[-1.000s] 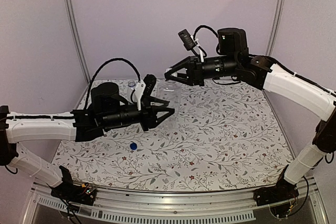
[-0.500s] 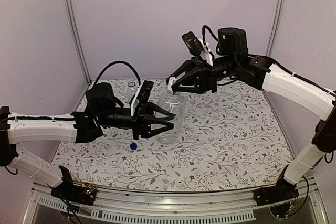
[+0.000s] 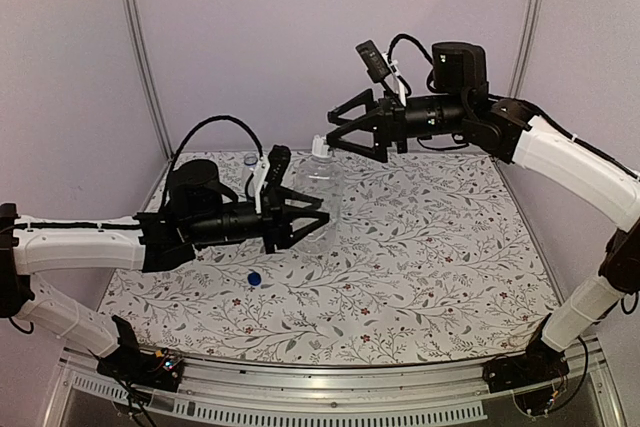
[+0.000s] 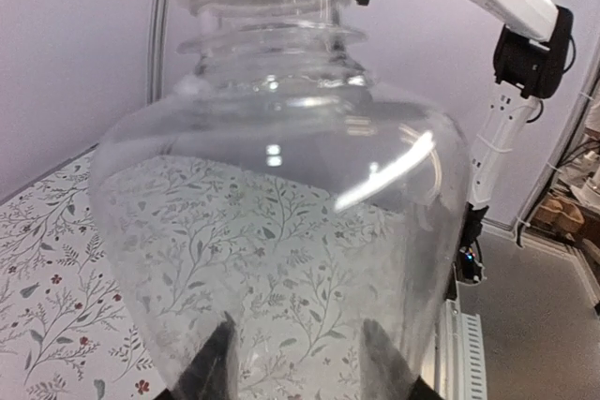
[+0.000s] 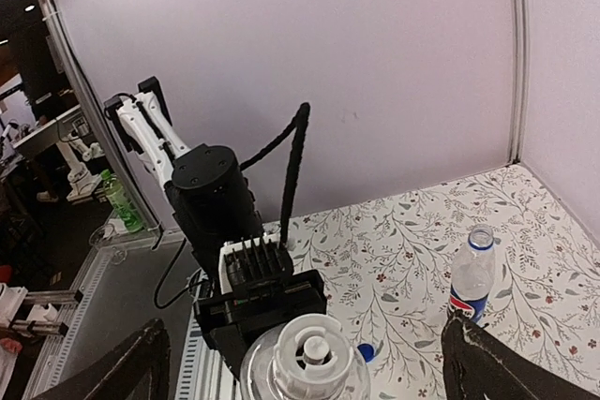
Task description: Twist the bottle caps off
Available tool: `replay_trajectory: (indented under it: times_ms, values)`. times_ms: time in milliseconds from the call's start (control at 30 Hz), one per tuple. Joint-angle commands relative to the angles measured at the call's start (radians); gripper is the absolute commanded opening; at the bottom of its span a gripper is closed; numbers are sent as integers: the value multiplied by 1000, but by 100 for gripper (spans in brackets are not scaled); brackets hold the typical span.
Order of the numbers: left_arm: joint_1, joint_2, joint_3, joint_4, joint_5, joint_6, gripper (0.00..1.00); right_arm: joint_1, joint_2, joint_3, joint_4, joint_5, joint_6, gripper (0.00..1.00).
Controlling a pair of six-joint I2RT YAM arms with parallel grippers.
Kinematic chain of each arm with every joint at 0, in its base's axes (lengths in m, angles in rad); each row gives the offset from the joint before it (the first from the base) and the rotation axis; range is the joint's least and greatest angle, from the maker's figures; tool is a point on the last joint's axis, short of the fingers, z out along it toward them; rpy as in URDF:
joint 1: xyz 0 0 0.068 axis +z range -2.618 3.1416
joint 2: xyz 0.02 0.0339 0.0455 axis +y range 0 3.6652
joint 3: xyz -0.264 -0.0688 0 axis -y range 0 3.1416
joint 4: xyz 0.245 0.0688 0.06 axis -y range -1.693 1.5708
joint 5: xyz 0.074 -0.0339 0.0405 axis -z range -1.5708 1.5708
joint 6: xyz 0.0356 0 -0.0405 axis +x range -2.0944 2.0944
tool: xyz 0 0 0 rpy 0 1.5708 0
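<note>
Two arms meet at a bottle above the flowered desk

The left arm has its jaws clamped on the clear plain bottle, held off the desk. The right arm has its jaws wide apart just beside the whitish cap on the bottle's neck. The Pepsi bottle stands back left, and the blue cap lies on the desk.

Left gripper: I see it clamped round the plain bottle, above the table.
White cap: on the neck of the plain bottle.
Right gripper: jaws spread wide, just beside the white cap.
Blue cap: lying loose toward the table's near left corner.
Second bottle: far left corner, half hidden from me.
</note>
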Motion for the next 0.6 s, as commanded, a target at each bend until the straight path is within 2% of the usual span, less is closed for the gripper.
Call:
replay_trajectory:
  times_ms: [0, 133, 233, 367, 567]
  values:
    - [-14, 11, 42, -20, -157, 14, 18, 25, -30, 62, -34, 266, 105, 99]
    - [-28, 26, 56, -35, -220, 8, 17, 71, -14, 100, -81, 478, 129, 99]
    - [-40, 36, 71, -49, -284, 8, 17, 91, 10, 119, -99, 558, 154, 98]
    - [-50, 42, 81, -64, -345, 7, 17, 109, 41, 136, -116, 605, 175, 94]
    - [-54, 42, 82, -64, -349, 9, 17, 128, 84, 156, -136, 642, 189, 84]
